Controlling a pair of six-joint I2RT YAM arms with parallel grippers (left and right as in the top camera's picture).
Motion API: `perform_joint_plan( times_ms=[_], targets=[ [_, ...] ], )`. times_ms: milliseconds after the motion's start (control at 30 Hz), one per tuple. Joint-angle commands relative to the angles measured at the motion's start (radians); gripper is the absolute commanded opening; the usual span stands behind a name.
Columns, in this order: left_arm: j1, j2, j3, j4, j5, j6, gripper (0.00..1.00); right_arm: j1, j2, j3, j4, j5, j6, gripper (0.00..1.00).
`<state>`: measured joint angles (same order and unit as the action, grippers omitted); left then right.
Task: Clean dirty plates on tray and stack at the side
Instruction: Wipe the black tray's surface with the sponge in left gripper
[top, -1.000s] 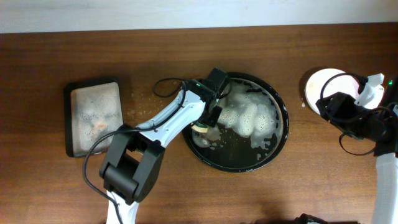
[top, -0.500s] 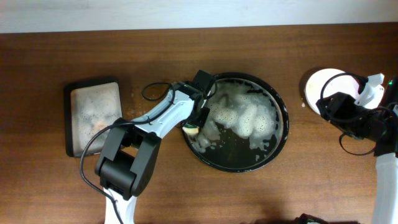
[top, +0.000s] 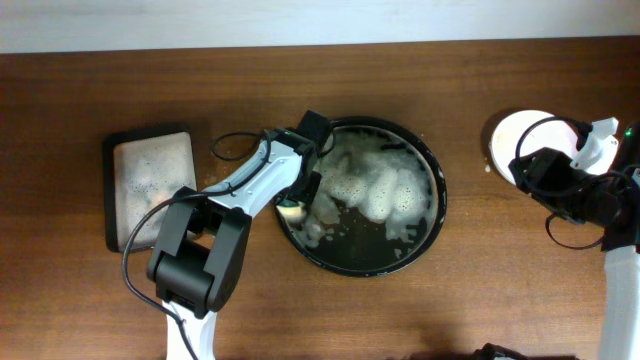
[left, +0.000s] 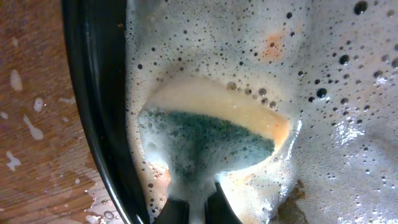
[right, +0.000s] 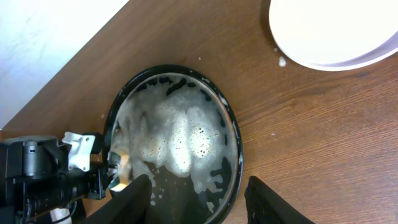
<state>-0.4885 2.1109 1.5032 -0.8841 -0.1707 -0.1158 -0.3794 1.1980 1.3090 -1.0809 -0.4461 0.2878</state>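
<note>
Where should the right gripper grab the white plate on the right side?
The white plate lies flat, shallow and wide, so only its raised rim fits the right gripper. Likely pinch the rim at the edge nearest that arm.

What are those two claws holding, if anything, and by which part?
The left gripper pinches a foamy yellow sponge with a green scouring face by one end, inside the round black tray. The right gripper holds nothing.

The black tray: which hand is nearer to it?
Left. The left hand is inside the tray at its left rim, holding a sponge; the right hand is off it, by the white plate.
</note>
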Motion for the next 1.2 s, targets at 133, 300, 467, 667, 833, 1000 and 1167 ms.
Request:
perform_joint_plan(
  times_ms=[133,300,467,667,833,1000,1167],
  targets=[
    [0.023,0.035,-0.049,-0.048,-0.061,0.015,0.00,0.006,-0.001,0.011,0.004,0.011,-0.003,0.50],
    [0.032,0.009,-0.049,-0.062,-0.062,0.014,0.00,0.006,-0.001,0.011,0.007,0.010,-0.003,0.50],
    [0.034,0.009,-0.050,-0.082,-0.090,0.012,0.00,0.006,-0.001,0.011,0.007,0.011,-0.003,0.50],
    [0.034,0.009,-0.049,-0.098,-0.132,0.007,0.00,0.006,-0.001,0.011,0.007,0.011,-0.003,0.50],
    [0.033,-0.053,-0.024,-0.060,0.066,0.001,0.00,0.006,-0.001,0.011,0.008,0.013,-0.004,0.50],
    [0.033,-0.243,-0.019,0.044,0.221,-0.003,0.00,0.006,-0.001,0.011,0.007,0.013,-0.003,0.50],
    [0.032,-0.220,-0.065,0.158,0.235,-0.007,0.00,0.006,-0.001,0.011,0.007,0.013,-0.003,0.50]
  ],
)
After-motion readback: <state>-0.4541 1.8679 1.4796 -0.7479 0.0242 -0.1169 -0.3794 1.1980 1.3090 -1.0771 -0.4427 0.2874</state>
